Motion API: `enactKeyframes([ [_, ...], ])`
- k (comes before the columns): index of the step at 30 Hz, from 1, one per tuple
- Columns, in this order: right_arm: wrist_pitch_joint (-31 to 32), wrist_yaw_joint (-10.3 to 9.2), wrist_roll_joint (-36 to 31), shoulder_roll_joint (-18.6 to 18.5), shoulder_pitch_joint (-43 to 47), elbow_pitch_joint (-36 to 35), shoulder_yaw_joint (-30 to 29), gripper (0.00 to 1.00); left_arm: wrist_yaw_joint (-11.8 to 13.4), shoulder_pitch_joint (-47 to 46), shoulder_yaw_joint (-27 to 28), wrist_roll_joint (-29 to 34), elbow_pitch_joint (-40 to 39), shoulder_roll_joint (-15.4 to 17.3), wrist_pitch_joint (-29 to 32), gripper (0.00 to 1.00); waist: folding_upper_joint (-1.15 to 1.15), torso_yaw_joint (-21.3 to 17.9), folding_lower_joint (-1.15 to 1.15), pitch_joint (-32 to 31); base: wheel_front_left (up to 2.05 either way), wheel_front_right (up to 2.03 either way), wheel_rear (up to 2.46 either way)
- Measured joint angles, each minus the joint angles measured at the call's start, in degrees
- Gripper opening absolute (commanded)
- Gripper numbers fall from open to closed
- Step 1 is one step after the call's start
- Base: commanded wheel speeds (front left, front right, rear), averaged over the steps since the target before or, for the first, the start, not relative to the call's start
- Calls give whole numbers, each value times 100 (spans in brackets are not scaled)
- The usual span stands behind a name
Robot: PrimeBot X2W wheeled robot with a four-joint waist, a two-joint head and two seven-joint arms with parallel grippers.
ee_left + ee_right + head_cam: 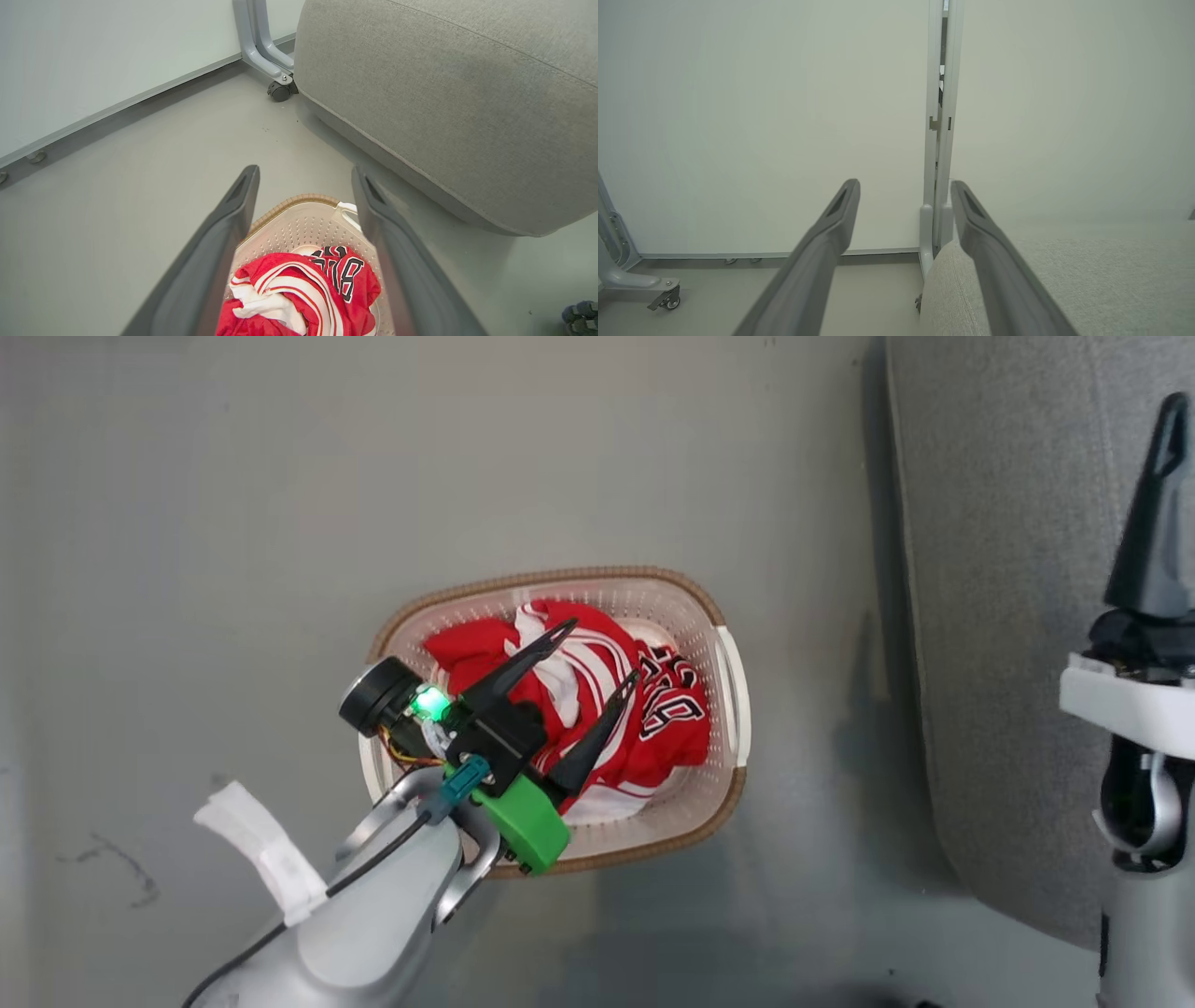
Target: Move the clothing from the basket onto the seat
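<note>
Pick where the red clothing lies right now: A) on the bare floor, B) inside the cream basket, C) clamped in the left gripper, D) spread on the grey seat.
B: the clothing is bunched inside the basket, and the left gripper is open over it.

Basket near-left rim hidden — seat cut off right.

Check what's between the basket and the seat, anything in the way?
Nothing in the way. In the head view only a bare strip of floor separates the basket from the seat. The left wrist view shows the same gap.
</note>
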Motion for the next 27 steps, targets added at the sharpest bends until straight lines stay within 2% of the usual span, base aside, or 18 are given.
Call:
enactKeyframes([
  [6,0,0,90,-2,-192,-282,-318,100,-3,-825,-948,-119,767,148,2,100,0,-45,1,820,0,0,0],
  [15,0,0,265,-3,-387,-524,-483,100,-9,-1786,-1749,-221,1497,278,3,100,0,-155,1,1794,0,0,0],
  [20,0,0,391,-5,-414,-573,-516,100,-9,-2251,-2063,4,1973,177,3,100,0,-251,0,2270,0,0,0],
  [27,0,0,482,-5,-432,-595,-502,100,-9,-2395,-2595,-389,2406,27,2,100,0,-415,0,2546,0,0,0],
])
